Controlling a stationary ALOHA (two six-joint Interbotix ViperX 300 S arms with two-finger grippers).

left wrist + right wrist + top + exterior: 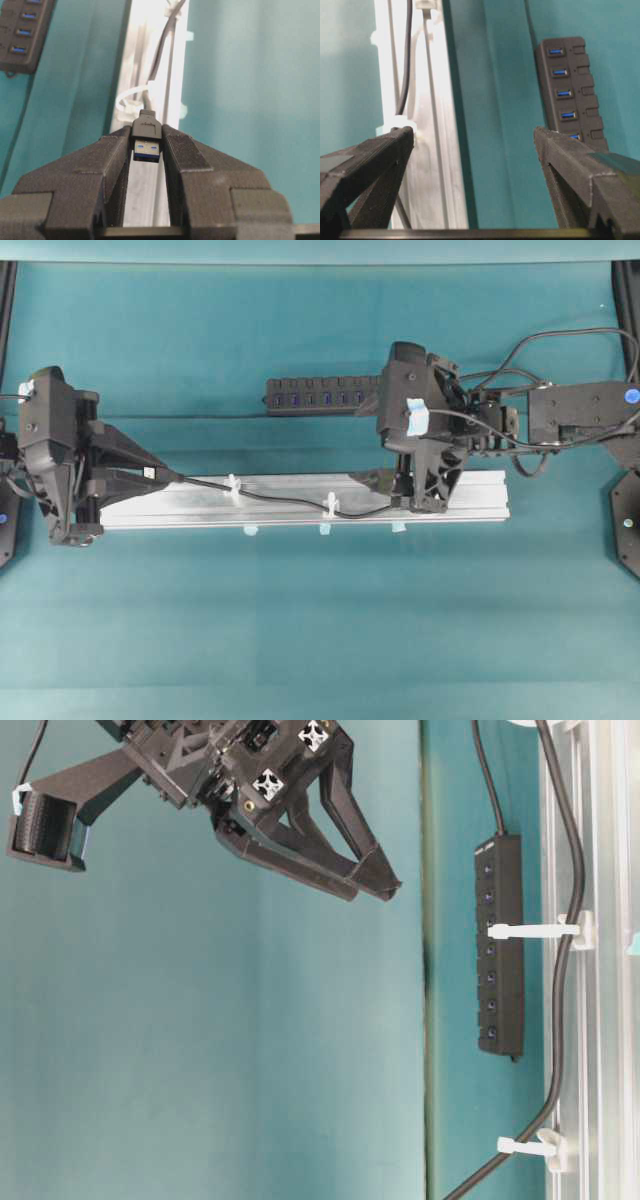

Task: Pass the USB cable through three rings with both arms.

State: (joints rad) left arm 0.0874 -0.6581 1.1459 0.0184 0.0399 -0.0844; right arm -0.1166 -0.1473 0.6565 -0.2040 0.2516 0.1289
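My left gripper (150,473) (146,132) is shut on the USB cable's black plug (146,131), its silver tip pointing back between the fingers. The black cord (280,498) runs right along the rail through a white ring (233,487) (131,102), then a second ring (330,505) (545,931). It reaches a third ring (402,122) beside my right gripper's left finger. My right gripper (418,495) (474,135) (365,885) stands wide open over the rail's right end, holding nothing.
The rings stand on a long silver aluminium rail (470,495) lying across the teal table. A black multi-port hub (310,397) (567,85) (500,945) lies behind the rail. Pale blue tape tabs (250,530) sit along the rail's front edge.
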